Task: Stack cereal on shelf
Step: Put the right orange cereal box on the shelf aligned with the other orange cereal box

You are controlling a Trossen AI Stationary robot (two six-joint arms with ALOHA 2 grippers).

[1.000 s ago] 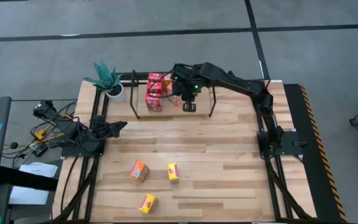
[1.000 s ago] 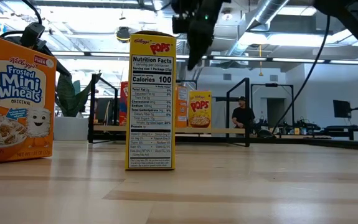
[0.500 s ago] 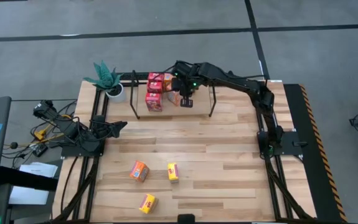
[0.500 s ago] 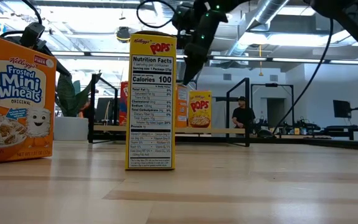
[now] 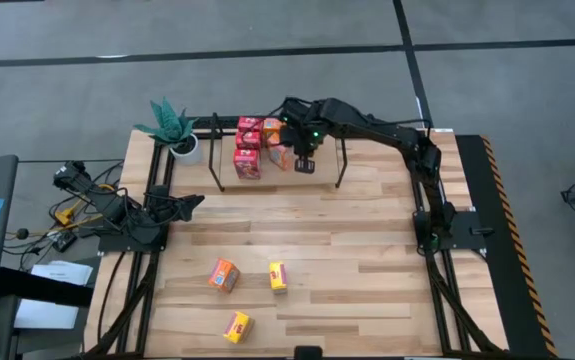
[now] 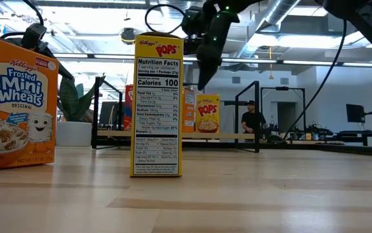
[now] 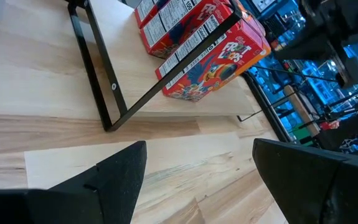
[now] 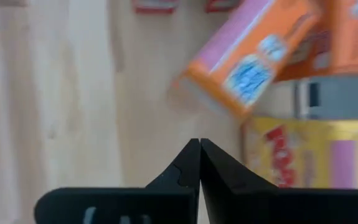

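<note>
The shelf (image 5: pixel 214 160), a low black-rod rack, stands at the table's far side. It holds red cereal boxes (image 5: pixel 249 150) and orange ones (image 5: pixel 273 130). The low view also shows a yellow box (image 6: pixel 207 115) there. In the right wrist view an orange box (image 8: pixel 247 56) sits tilted above a yellow one (image 8: pixel 303 155). My right gripper (image 5: pixel 304 165) hangs shut over the shelf, pointing down, just right of the boxes and holding nothing. Three more boxes stand near the front edge: orange (image 5: pixel 226 274), yellow (image 5: pixel 278 276) and yellow (image 5: pixel 237 326). My left gripper (image 7: pixel 200 146) waits open at the table's left.
A white potted plant (image 5: pixel 172 128) stands at the shelf's left end. Bare wooden table (image 5: pixel 347 260) lies between the shelf and the front boxes. In the low view a person (image 6: pixel 252 120) sits in the room beyond the table.
My right gripper has gone down and a little toward the table's far edge, closer to the boxes on the shelf, and stays shut. The boxes have kept still.
</note>
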